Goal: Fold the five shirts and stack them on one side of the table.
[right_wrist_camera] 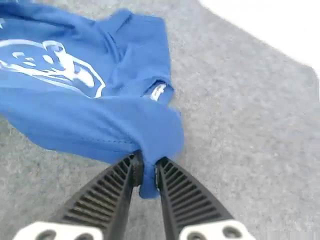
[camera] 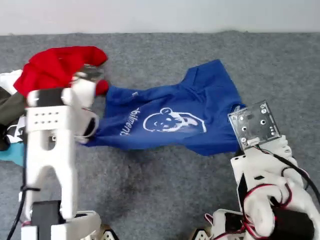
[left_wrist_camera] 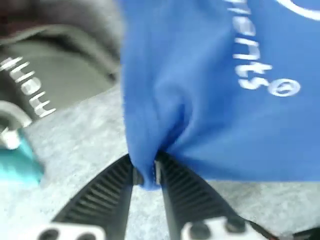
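Note:
A blue shirt (camera: pixel 172 120) with a white bear print hangs stretched between the two arms over the middle of the grey table. My left gripper (left_wrist_camera: pixel 145 172) is shut on the blue shirt (left_wrist_camera: pixel 210 90) at its left edge, the cloth bunched between the black ribbed fingers (left_wrist_camera: pixel 112 187). My right gripper (right_wrist_camera: pixel 146 170) is shut on the blue shirt (right_wrist_camera: pixel 100 110) at its right edge. In the high view the left arm (camera: pixel 55 135) stands at the shirt's left end and the right arm (camera: pixel 255 130) at its right end.
A pile of other shirts lies at the table's left: a red one (camera: pixel 57 65) on top, a dark olive one (camera: pixel 11 107) and a teal one (camera: pixel 12 152) below. Grey felt (camera: pixel 165 190) covers the table; a white wall runs along the far edge.

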### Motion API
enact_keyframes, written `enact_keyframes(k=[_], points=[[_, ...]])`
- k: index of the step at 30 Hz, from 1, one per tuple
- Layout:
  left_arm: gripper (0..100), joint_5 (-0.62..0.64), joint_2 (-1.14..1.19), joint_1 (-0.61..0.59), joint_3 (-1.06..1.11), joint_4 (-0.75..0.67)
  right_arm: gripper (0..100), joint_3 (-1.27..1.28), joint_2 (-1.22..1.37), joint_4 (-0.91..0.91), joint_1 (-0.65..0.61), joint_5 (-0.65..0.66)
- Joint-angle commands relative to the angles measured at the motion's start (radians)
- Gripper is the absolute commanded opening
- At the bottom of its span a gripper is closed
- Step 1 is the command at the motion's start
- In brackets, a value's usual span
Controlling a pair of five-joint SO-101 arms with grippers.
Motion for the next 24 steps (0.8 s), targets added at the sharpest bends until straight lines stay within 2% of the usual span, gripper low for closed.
enact_keyframes(k=[1, 7, 11, 14, 22, 24], points=[[1, -0.081, -0.041, -0.055, 0.028, 0.021, 0.9, -0.023, -0.007, 0.007, 0.027, 0.009], [1, -0.133, -0.044, -0.035, 0.217, 0.012, 0.9, -0.023, -0.015, 0.015, 0.031, 0.005], [1, -0.215, -0.052, -0.038, 0.245, 0.023, 0.9, -0.028, -0.016, 0.053, 0.033, 0.009], [1, -0.222, -0.052, -0.041, 0.242, 0.025, 0.9, -0.086, -0.016, 0.070, 0.039, 0.005], [1, -0.222, -0.054, -0.041, 0.239, 0.025, 0.9, -0.244, -0.022, 0.067, 0.282, -0.020], [1, -0.226, -0.054, -0.041, 0.239, 0.025, 0.9, -0.275, -0.047, 0.067, 0.289, -0.046]])
